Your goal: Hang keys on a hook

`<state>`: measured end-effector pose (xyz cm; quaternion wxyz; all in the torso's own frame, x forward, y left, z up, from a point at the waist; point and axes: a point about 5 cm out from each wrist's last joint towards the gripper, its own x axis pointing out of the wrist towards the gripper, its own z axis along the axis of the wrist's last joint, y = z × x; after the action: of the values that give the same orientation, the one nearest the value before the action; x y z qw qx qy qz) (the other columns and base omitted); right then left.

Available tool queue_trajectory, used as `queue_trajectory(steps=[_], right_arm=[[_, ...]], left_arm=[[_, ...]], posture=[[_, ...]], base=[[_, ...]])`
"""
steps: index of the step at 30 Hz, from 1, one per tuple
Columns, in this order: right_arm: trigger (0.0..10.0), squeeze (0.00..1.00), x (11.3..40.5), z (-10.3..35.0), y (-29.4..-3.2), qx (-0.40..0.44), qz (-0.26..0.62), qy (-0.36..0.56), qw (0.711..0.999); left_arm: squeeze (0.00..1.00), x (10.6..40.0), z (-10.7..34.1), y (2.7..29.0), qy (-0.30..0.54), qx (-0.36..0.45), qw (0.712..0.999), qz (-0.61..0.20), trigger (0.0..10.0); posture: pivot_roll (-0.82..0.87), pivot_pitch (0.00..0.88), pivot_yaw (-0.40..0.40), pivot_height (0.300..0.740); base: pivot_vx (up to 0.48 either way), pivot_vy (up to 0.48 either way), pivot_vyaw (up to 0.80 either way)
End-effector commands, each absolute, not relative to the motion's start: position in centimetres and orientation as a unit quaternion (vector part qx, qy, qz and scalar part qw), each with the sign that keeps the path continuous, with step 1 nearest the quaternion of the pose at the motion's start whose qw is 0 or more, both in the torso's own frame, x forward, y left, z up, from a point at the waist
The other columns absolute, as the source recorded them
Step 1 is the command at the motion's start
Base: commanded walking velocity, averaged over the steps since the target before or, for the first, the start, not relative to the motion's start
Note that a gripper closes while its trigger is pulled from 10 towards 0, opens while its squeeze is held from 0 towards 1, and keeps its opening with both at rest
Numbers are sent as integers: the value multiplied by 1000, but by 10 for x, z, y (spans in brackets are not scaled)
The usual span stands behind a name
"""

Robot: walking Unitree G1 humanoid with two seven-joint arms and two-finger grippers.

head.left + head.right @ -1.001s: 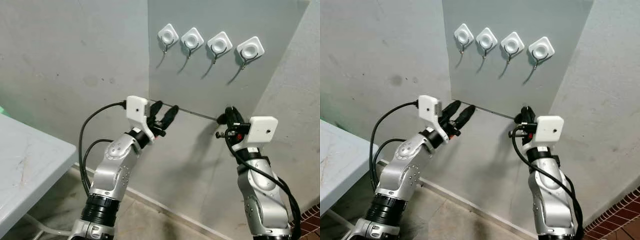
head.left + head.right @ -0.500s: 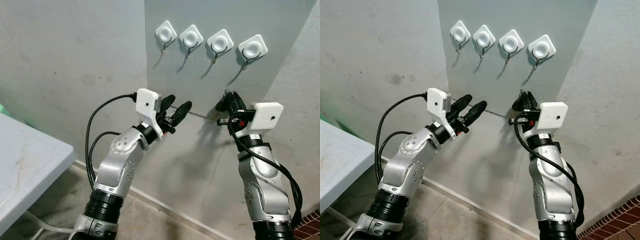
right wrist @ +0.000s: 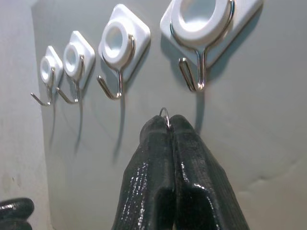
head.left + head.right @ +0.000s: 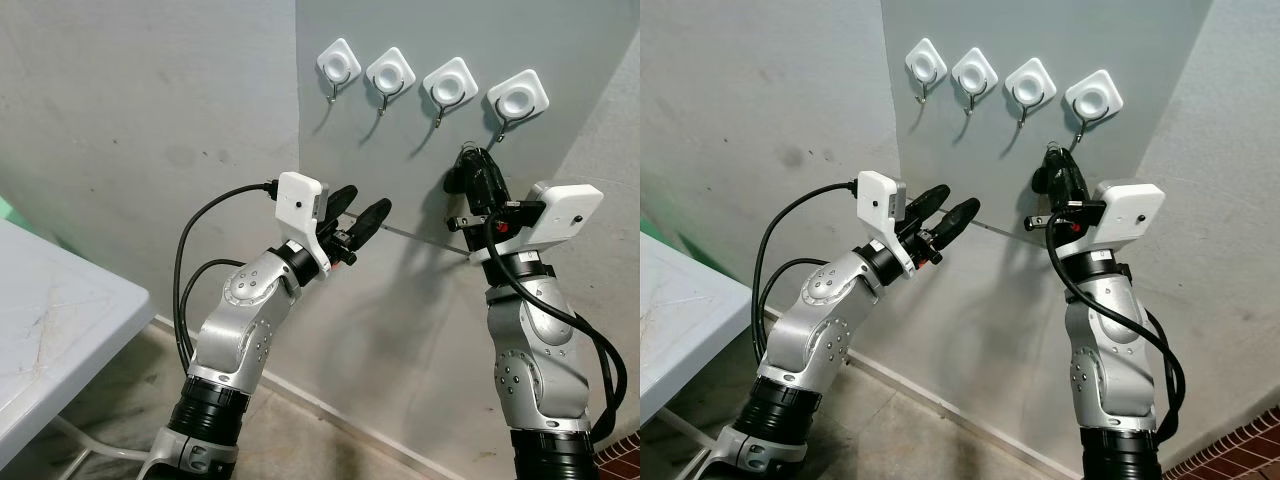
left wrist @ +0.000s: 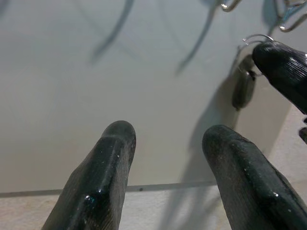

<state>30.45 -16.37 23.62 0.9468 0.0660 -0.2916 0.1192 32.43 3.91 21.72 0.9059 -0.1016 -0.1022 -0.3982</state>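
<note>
At the near left, the corner of a pale worktop juts into the head views, well apart from both arms. Beyond it, the left gripper is raised in front of the grey wall, its two black fingers spread with a clear gap between them and holding nothing. It points toward the wall, below and left of the row of hooks.

Further right and higher, the right gripper reaches up close to the wall panel. Its jaws are pressed together, pinching a thin metal key ring whose loop pokes out just past the fingertips. In the left wrist view the ring shows beside the right gripper's black tip, with a dark oval shape just below it; whether that is a fob or only shadow cannot be told.

On the far wall, four white square mounts carry wire hooks in a row. The ring sits just below the rightmost hook, near its curled end and apart from it. The other three hooks to its left are bare.
</note>
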Motion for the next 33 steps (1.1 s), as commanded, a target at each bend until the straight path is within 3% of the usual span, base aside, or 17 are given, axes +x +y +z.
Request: queue_trajectory(steps=[1, 33], right_arm=[[10000, 0, 298, 245, -167, 65, 120, -318, 938], [10000, 0, 280, 254, -169, 57, 143, -343, 927]], left_arm=[[0, 321, 223, 36, -111, -97, 900, -410, 10000], [0, 321, 222, 36, -107, -96, 899, -414, 10000]], posture=[[-14, 78, 21, 740], [-20, 79, 28, 740]], base=[[0, 0, 0], [0, 0, 0]])
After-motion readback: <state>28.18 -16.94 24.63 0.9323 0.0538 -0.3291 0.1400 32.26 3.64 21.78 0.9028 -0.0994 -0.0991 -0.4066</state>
